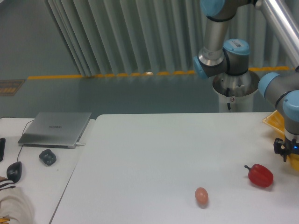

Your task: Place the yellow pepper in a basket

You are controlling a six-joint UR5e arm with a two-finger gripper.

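On the stretch of table I can see, the yellow pepper shows only in part; it is at the right border, just under my gripper (286, 151). The gripper shows plainly at that border, but I cannot tell whether the fingers are spread, closed, or holding something.

Going by how such a pepper should behave, I judge it light, hollow, firm-walled and glossy, so likely to slip from a hard pinch. I would take it across the widest part of the body with modest force, fingers low on the shoulders, not on the stem.

Just behind and slightly to the left of my gripper lies a yellow-orange corner of the basket (273, 120), mostly cut off by the border and partly covered by my wrist. Whether anything lies in it is hidden.

Below my gripper and slightly to the left sits the red pepper (260, 175), stem pointing left, close but apart from me. Farther left and lower rests the egg (201, 196). Well off to the far left, on a neighbouring table, are a closed laptop (56, 129) and a mouse (14, 171).
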